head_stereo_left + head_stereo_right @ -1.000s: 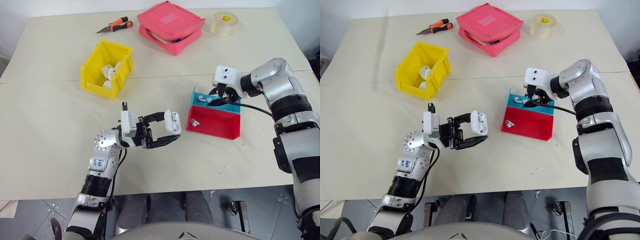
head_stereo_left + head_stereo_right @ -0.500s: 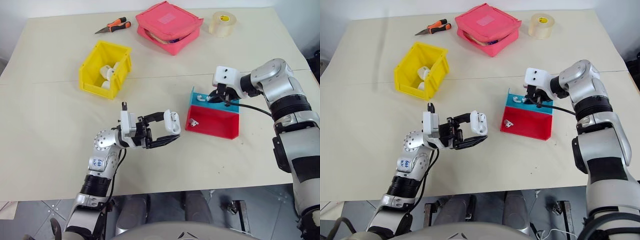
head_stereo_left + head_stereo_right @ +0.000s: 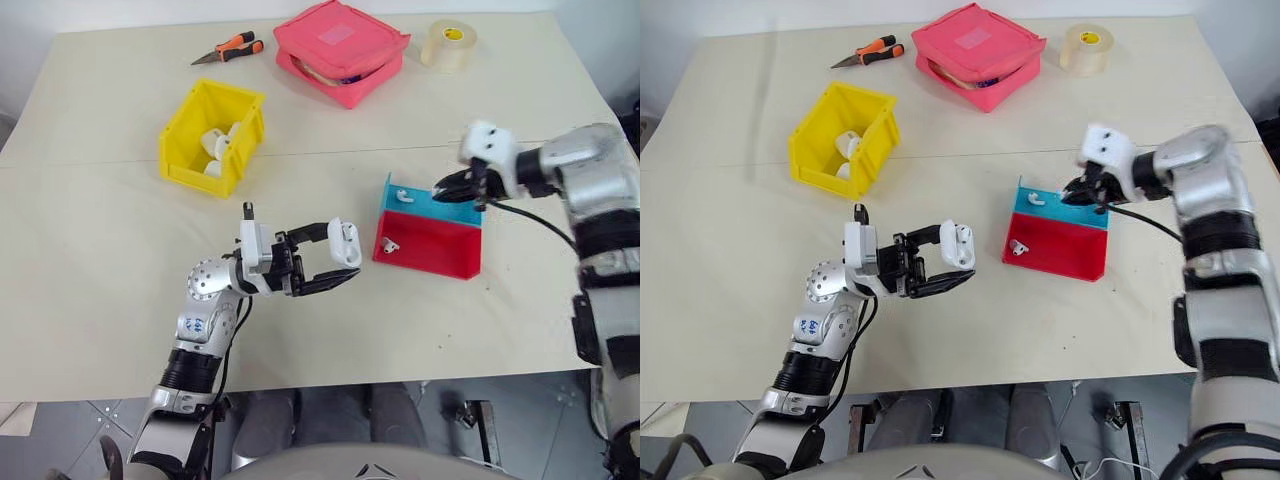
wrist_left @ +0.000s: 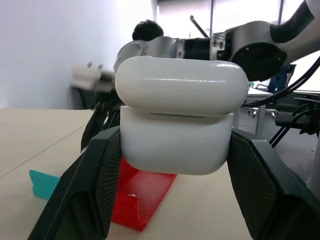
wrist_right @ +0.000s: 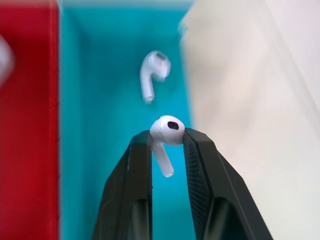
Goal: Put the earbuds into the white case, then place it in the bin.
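1. A pink zipped fabric pouch [image 3: 340,48], a roll of translucent tape [image 3: 449,45] and orange-handled pliers [image 3: 229,48] lie along the far edge of the cream table [image 3: 90,260], well apart from both arms.
2. The bright yellow bin [image 3: 212,135], rectangular with a cut-down front, sits to the robot's left with small white items inside; nothing stands between it and the left arm.
3. The shallow tray [image 3: 430,228], half teal and half red plastic, lies near the right arm. One glossy white earbud [image 5: 152,73] rests in the teal half, another [image 3: 387,242] in the red half.
4. The right gripper [image 5: 167,142] hangs above the teal half, its black fingers pinched on a third earbud [image 5: 166,136], stem pointing down between them.
5. The left gripper [image 3: 335,260] is clamped on the white case [image 4: 179,114], smooth and rounded, lid shut, held above the table just beside the tray's red end.
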`<state>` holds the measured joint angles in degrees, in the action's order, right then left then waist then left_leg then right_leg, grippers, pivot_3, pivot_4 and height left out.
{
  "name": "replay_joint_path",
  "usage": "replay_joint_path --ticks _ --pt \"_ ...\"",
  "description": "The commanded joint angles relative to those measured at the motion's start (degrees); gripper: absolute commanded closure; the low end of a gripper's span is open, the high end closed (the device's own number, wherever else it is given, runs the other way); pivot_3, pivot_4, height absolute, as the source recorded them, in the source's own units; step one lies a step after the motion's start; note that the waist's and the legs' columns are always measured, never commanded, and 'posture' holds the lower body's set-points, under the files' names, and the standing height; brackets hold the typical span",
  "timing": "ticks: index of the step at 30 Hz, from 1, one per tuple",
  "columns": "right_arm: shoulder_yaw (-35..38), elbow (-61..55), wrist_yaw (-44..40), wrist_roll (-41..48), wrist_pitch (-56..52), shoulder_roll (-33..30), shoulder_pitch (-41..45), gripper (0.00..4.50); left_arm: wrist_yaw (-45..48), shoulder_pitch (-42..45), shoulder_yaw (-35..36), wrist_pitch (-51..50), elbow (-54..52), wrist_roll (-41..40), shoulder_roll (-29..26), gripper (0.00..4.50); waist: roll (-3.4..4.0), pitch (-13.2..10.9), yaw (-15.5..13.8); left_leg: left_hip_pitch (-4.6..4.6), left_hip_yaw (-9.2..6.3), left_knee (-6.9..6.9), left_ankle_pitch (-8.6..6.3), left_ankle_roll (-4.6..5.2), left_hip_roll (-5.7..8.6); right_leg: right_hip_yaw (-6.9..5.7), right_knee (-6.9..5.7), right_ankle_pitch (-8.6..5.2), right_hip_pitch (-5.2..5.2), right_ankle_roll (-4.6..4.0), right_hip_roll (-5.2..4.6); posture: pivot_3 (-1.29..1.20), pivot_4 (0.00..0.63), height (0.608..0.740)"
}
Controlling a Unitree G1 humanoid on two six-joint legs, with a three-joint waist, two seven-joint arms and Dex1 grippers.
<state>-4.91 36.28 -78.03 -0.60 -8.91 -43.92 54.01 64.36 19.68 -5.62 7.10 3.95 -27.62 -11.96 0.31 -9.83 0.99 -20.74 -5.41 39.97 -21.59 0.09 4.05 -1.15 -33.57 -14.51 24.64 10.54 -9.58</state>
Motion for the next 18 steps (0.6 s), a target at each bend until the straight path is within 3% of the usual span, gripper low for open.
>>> replay_joint_path --ticks 1,5,9,18 --pt "9.4 -16.2 0.5 11.8 -9.5 -0.9 -7.4 3.99 -0.2 1.9 0.2 -0.8 -0.5 -1.4 0.9 1.73 0.00 0.0 -0.4 0.00 -0.01 0.03 0.00 0.00 0.00 -0.01 -0.01 0.00 0.00 0.00 0.00 0.00 0.150 0.740" --pt "16.0 -32.8 4.9 22.6 -20.2 1.6 -18.2 3.99 -0.2 3.1 0.6 -2.6 -0.1 -2.2 1.3 1.73 0.00 0.0 -0.9 0.02 0.04 0.10 0.00 -0.01 -0.02 0.02 -0.06 0.01 -0.04 0.01 0.00 0.00 0.150 0.740" --pt "22.9 -52.6 17.6 41.6 -32.7 13.5 -28.4 3.99 -0.4 5.3 0.7 -4.9 1.6 -2.2 1.5 1.73 0.00 0.0 -1.1 0.01 -0.04 0.12 0.01 -0.03 -0.06 0.01 -0.10 0.00 -0.03 0.01 0.01 0.00 0.150 0.740" --pt "20.4 -67.3 32.9 60.2 -37.7 24.6 -37.8 3.99 -0.9 7.7 0.6 -7.8 2.3 -1.7 1.4 1.73 0.00 0.0 -1.4 0.04 -0.12 0.14 0.01 -0.02 0.05 0.04 -0.15 0.01 -0.07 0.00 -0.01 0.00 0.150 0.740"
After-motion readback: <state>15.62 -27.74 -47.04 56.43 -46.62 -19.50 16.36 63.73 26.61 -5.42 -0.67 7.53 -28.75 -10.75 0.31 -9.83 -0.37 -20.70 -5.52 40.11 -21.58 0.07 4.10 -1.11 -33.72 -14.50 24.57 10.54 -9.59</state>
